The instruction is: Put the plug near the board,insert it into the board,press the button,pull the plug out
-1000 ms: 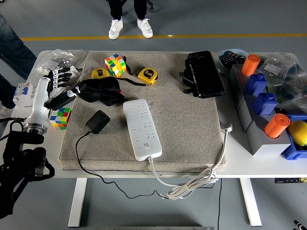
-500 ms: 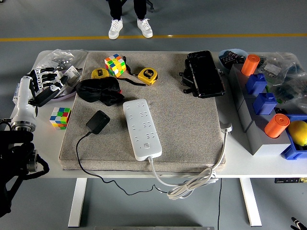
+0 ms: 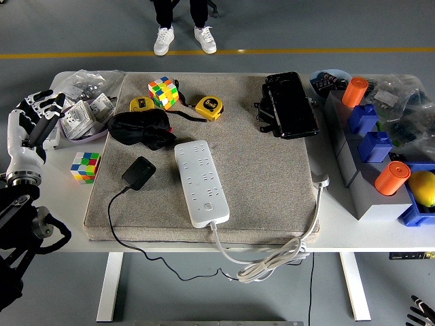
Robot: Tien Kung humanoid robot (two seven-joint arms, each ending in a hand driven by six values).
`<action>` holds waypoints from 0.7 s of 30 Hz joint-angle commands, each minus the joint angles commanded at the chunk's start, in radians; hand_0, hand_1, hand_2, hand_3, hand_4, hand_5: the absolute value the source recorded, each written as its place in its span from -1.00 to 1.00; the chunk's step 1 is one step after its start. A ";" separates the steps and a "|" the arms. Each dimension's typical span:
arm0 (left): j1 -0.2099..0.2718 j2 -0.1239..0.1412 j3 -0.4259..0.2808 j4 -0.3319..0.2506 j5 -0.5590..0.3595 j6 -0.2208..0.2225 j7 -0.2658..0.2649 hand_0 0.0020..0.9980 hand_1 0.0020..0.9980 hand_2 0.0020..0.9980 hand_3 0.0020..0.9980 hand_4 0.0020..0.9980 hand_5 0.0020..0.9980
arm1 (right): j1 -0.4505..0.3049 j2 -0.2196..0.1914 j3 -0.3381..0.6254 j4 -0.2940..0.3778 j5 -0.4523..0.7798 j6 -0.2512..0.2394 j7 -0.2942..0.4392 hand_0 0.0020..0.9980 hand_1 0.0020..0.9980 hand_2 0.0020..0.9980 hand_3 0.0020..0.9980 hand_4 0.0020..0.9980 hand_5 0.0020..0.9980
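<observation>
The black plug [image 3: 138, 172] lies on the grey mat [image 3: 258, 170], just left of the white power board [image 3: 201, 182]. Its black cable runs off the mat's front edge. The board's button [image 3: 213, 208] sits near its front end, and nothing is plugged into it. My left hand [image 3: 35, 117] hovers at the table's far left edge, well left of the plug, with white fingers spread and holding nothing. Only the tip of my right hand [image 3: 421, 314] shows in the bottom right corner, below the table.
On the mat's far side lie a black pouch [image 3: 141, 129], a Rubik's cube [image 3: 163, 92], two yellow tape measures [image 3: 209, 106] and a black case [image 3: 291, 105]. Another cube [image 3: 85, 166] sits left of the mat. A grey box [image 3: 367, 170] with blue and orange pieces stands right. A person's feet [image 3: 185, 39] show at the top.
My left hand has drawn back leftward from beside the black pouch to the table's left edge, still holding nothing. The plug and board have not moved.
</observation>
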 joint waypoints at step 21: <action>0.037 0.011 -0.004 -0.036 0.026 -0.007 0.029 -0.09 0.13 0.10 0.15 0.71 -0.28 | -0.013 0.015 -0.054 -0.005 0.016 0.003 -0.003 0.24 0.35 0.36 0.12 0.66 0.00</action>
